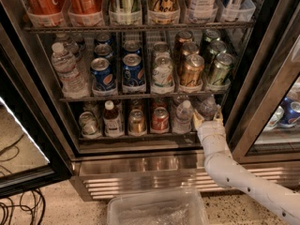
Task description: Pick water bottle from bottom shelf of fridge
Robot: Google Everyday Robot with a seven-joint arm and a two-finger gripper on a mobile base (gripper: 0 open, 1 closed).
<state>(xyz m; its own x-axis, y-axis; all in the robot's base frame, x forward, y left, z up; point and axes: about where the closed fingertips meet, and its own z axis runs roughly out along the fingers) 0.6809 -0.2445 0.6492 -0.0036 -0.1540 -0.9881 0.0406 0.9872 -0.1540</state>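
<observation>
1. Camera view: the white, segmented arm [243,177] enters from the lower right. It bends up at the wrist toward the right end of the bottom shelf [140,136] of the fridge [154,165].
2. The gripper [208,118] sits at the shelf's front rail. I read the jaws as parted, with tan fingers [198,120] spread to either side of a clear bottle [206,108]. I cannot tell whether they touch it.
3. The water bottle [182,118], white-capped, stands upright on the bottom shelf. It is just beside the gripper toward frame left, next to a red can [160,119].
4. Hard to read: the cap of the clear bottle between the fingers, and the dark rear rows of the shelf. The top-rack items are cut off by the frame edge.
5. Further left on the same shelf are a gold can [137,122], a dark-liquid bottle [112,118] and a silver can [88,124].
6. Surroundings: the glass door [18,144] is swung open at left, above a slatted base grille [140,184] and speckled floor [61,205]. A clear plastic bin [157,210] sits at the bottom edge, black cables [16,212] lie lower left, and a second cooler [281,116] stands at right.
</observation>
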